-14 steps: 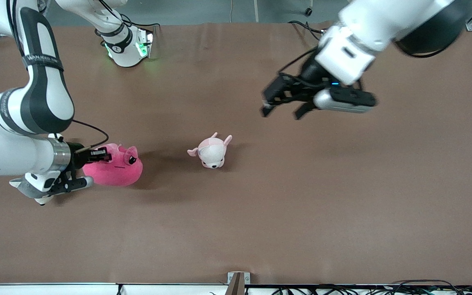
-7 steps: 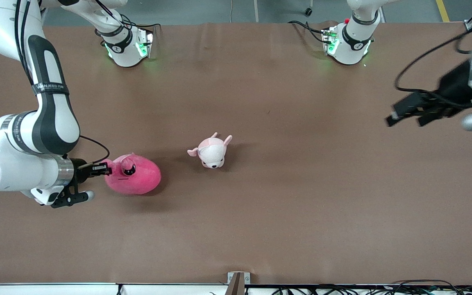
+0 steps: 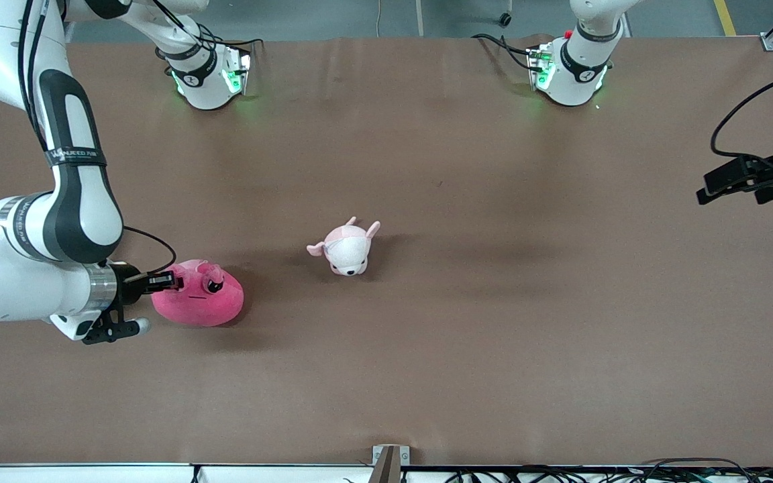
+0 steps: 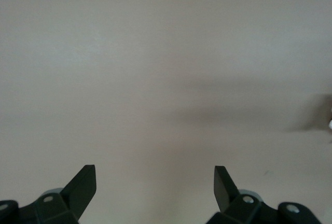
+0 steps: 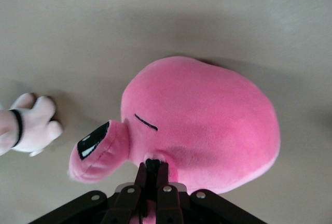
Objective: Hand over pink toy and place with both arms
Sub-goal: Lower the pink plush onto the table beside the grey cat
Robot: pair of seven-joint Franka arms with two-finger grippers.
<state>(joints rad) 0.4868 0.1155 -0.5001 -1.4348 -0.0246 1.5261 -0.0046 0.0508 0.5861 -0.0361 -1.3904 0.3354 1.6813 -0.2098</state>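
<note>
The pink toy (image 3: 200, 302), a large hot-pink round plush with dark eyes, hangs from my right gripper over the right arm's end of the table. My right gripper (image 3: 170, 280) is shut on a pinch of its plush at the edge toward the right arm's end. In the right wrist view the fingers (image 5: 141, 178) clamp the fabric below the toy's body (image 5: 207, 125). My left gripper (image 3: 729, 184) is open and empty, up over the left arm's end of the table. In the left wrist view its gripper (image 4: 155, 182) shows only bare table between the fingertips.
A smaller pale pink-and-white plush animal (image 3: 346, 247) lies near the table's middle, toward the left arm from the pink toy. Its paw shows in the right wrist view (image 5: 31, 123). The brown table (image 3: 494, 335) spreads between the two arms.
My left arm has swung from over the table's middle out to its own end. The pink toy, held up by my right gripper, swung toward the middle, then back a little.
</note>
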